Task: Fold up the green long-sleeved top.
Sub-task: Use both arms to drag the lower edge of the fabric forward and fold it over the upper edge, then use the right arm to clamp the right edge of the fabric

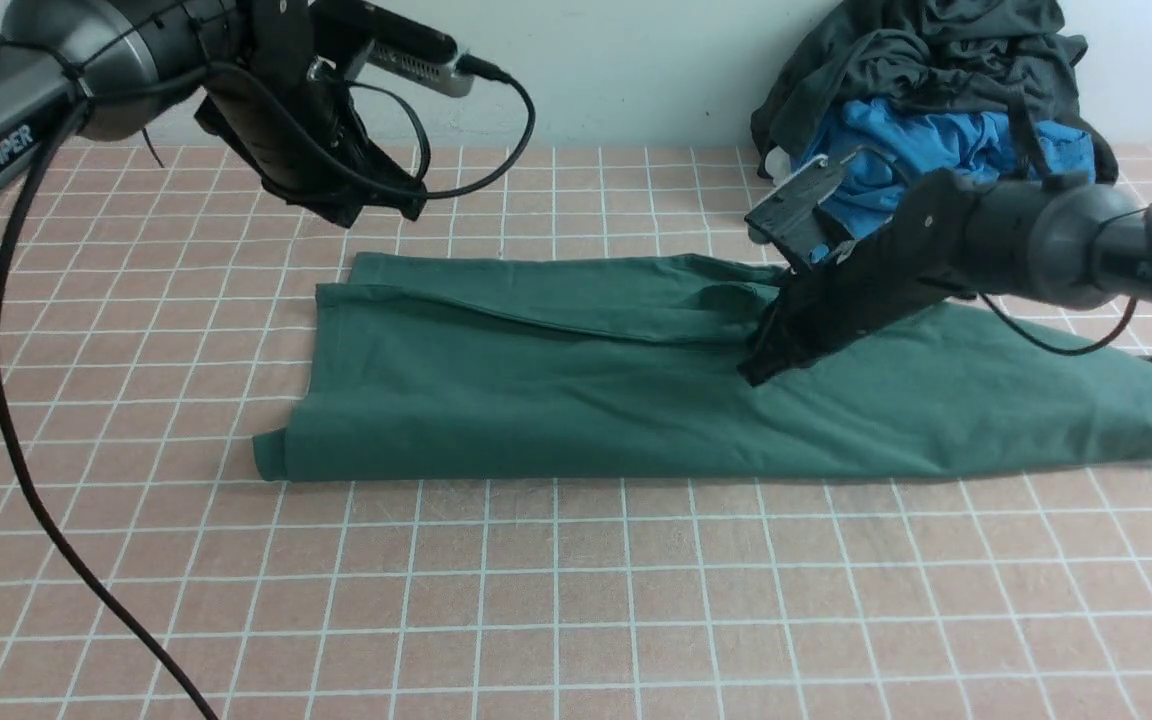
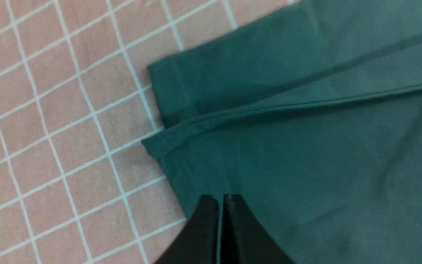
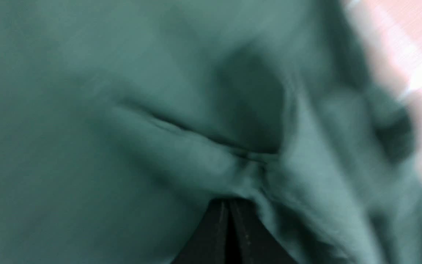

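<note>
**Top (image 1: 576,400) folded to a long band, cross fold not yet made**

Green cloth lies across the middle of the pink tiled table (image 1: 556,600), flat and doubled lengthwise. Its near edge is a smooth fold. A second layer with a seam runs along the far side. The band's left end is squared off, and its right end narrows and runs out of the front view. No sleeve hangs loose.

The left hand (image 1: 386,210) hangs in the air above the band's far left corner, clear of the cloth. Its wrist view shows the hand (image 2: 221,200) with fingers together and nothing between them.

The right hand (image 1: 761,365) is low, with its tip on the top right of centre. Its wrist view is blurred. It shows the hand (image 3: 229,201) with fingers together and the cloth puckered into creases right at the tips. I cannot tell whether any fabric is pinched there.

A grey garment (image 1: 936,50) and a blue garment (image 1: 916,140) sit heaped at the far right of the table, just behind the top.

The lengthwise folds look done. The likely next move is to bring one end over the other. That calls for each hand to open, take a corner of the same end, and carry it across evenly, keeping the layers from sliding. The puckered patch may need smoothing first.
</note>
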